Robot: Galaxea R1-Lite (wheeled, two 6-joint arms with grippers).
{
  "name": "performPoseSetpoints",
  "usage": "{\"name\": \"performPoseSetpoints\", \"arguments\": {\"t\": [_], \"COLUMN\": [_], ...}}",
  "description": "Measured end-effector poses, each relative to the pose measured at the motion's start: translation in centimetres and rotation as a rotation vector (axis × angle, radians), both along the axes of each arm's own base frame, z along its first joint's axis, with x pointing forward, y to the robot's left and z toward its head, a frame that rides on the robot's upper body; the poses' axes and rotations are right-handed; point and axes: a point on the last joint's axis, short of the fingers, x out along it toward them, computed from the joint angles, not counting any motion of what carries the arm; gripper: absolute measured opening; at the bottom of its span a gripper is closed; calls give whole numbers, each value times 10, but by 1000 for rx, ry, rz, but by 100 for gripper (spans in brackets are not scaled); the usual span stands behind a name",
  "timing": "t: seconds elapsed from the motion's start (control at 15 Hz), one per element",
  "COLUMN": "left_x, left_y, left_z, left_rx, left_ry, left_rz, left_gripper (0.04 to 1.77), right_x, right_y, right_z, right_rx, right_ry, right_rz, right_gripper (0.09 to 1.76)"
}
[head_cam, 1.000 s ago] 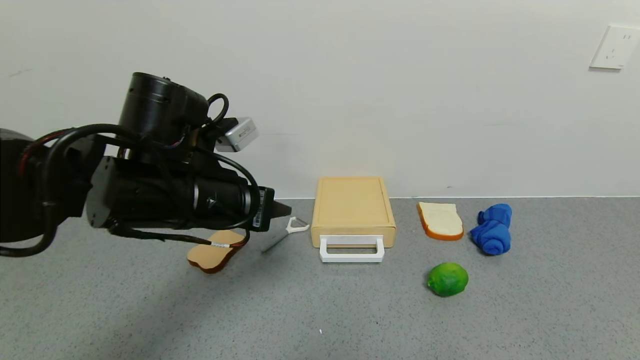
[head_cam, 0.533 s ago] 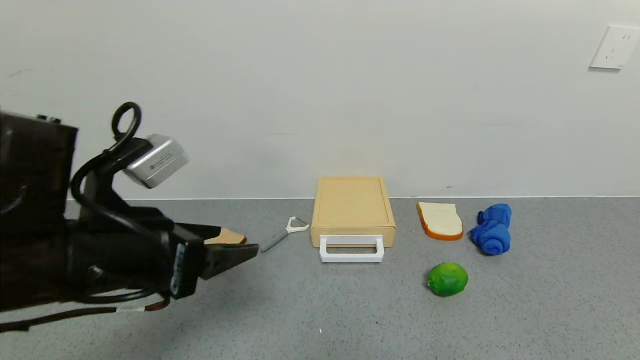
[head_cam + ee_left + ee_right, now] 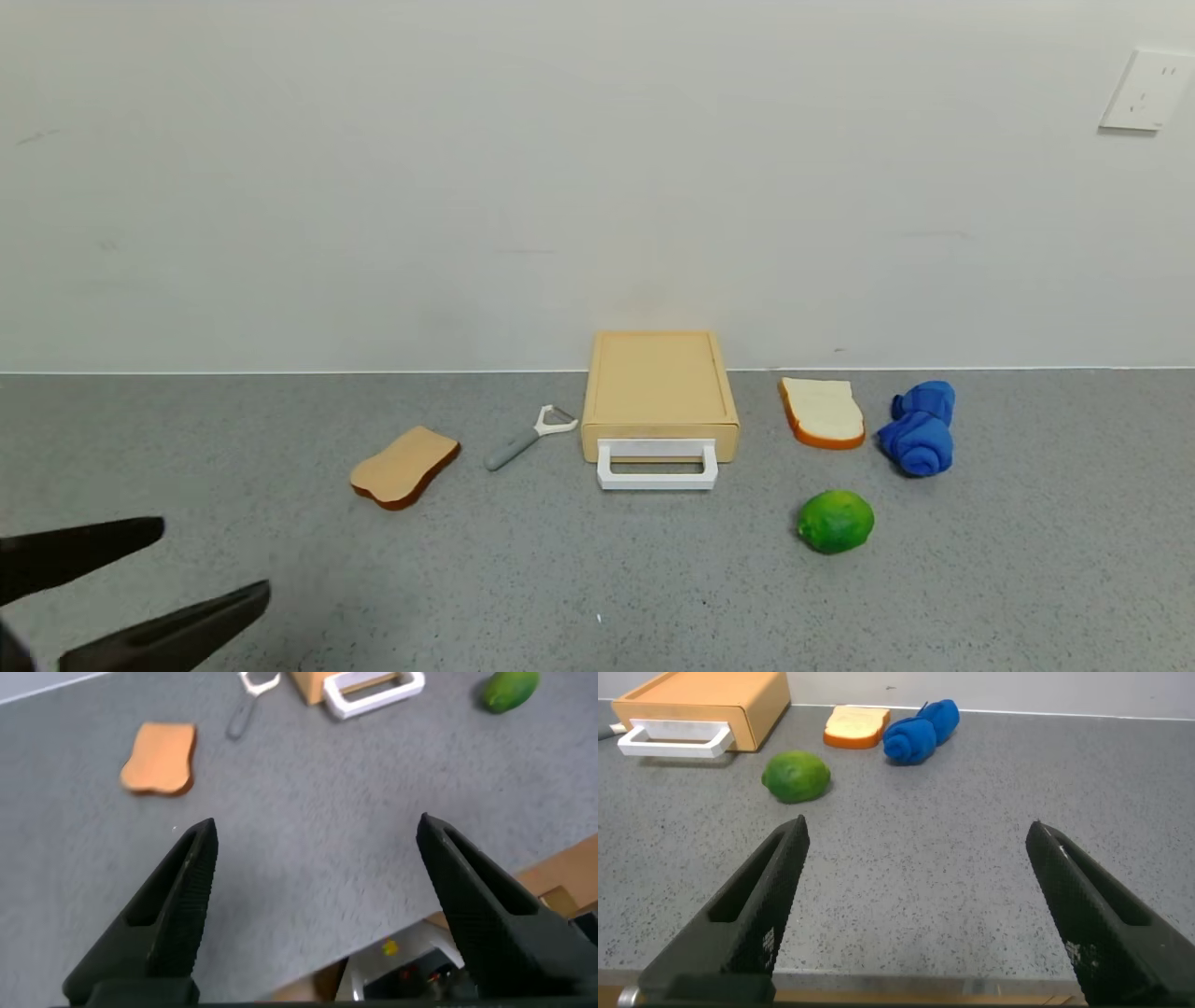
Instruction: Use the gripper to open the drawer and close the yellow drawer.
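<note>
The pale yellow-tan drawer [image 3: 659, 385] stands against the back wall at the middle of the grey table, shut, with its white loop handle [image 3: 657, 465] facing front. It also shows in the left wrist view [image 3: 366, 685] and the right wrist view [image 3: 705, 709]. My left gripper [image 3: 213, 562] is open and empty, raised at the front left corner, far from the drawer; it shows open in its wrist view [image 3: 318, 833]. My right gripper [image 3: 917, 831] is open and empty, near the table's front edge on the right, out of the head view.
A tan bread slice [image 3: 404, 466] and a grey-handled peeler [image 3: 527, 437] lie left of the drawer. A white bread slice [image 3: 822, 412], a blue cloth [image 3: 920, 428] and a green lime [image 3: 836, 521] lie to its right. A wall socket [image 3: 1146, 90] is on the wall.
My left arm has pulled back from in front of the peeler and bread to the front left corner, leaving only its open fingertips in the head view. The drawer has not moved.
</note>
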Motion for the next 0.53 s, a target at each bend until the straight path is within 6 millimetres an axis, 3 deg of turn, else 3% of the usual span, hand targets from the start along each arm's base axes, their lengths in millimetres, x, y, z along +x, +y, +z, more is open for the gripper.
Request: {"name": "performPoseSetpoints", "arguments": {"t": [0.27,0.53], "left_x": [-51,-96], "left_y": [30,42], "left_z": [-1,-5], "left_rx": [-19,-40], "left_ry": [-84,-185], "left_rz": [161,381], "left_gripper": [162,166], "right_x": [0,0], "right_y": [0,0], "right_z": [0,0], "right_rx": [0,0], "right_ry": [0,0], "right_rz": [-1,0], "right_gripper": [171,171]}}
